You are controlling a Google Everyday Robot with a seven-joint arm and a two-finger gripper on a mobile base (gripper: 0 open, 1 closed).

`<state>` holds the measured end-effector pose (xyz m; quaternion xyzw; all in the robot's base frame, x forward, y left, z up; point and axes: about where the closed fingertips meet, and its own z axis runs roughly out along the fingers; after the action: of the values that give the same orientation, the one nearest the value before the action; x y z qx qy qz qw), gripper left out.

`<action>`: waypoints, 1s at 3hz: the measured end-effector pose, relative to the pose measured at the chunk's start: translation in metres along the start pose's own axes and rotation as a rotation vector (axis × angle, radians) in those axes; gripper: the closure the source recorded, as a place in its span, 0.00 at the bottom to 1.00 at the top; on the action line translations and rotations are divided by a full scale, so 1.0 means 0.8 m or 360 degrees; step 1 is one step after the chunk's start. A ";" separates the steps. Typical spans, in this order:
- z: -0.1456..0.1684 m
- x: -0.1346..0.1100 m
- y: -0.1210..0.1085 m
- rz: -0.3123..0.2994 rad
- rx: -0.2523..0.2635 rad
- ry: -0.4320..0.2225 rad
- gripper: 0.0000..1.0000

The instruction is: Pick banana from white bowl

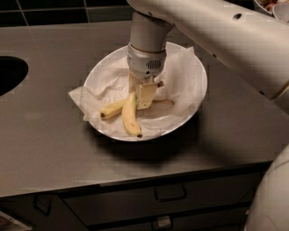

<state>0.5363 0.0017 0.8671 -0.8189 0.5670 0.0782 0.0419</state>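
Note:
The white bowl [192, 106], lined with crumpled white paper, stands on the dark counter in the middle of the camera view. The banana [129, 119], thick and curved with a dark tip, lies in it pointing toward the front rim. A slimmer, paler banana [112, 109] lies across under it. My gripper [137, 97] reaches straight down into the bowl and is shut on the banana's upper, stem end. One beige finger [146, 94] shows on the banana's right side. The stem itself sticks out to the right of the finger.
The dark grey counter [54, 153] ends at a front edge with drawers [169, 194] below. A dark round sink opening [9, 74] sits at the left edge. My white arm [226, 40] crosses the upper right. Small bowls [271, 6] stand at the far right corner.

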 end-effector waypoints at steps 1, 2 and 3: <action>-0.003 -0.001 0.000 0.0000 0.0000 0.0000 1.00; -0.017 -0.004 -0.007 0.0002 0.0080 0.0025 1.00; -0.029 -0.004 -0.010 0.0011 0.0127 0.0055 1.00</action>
<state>0.5446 0.0036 0.8899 -0.8160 0.5730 0.0414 0.0644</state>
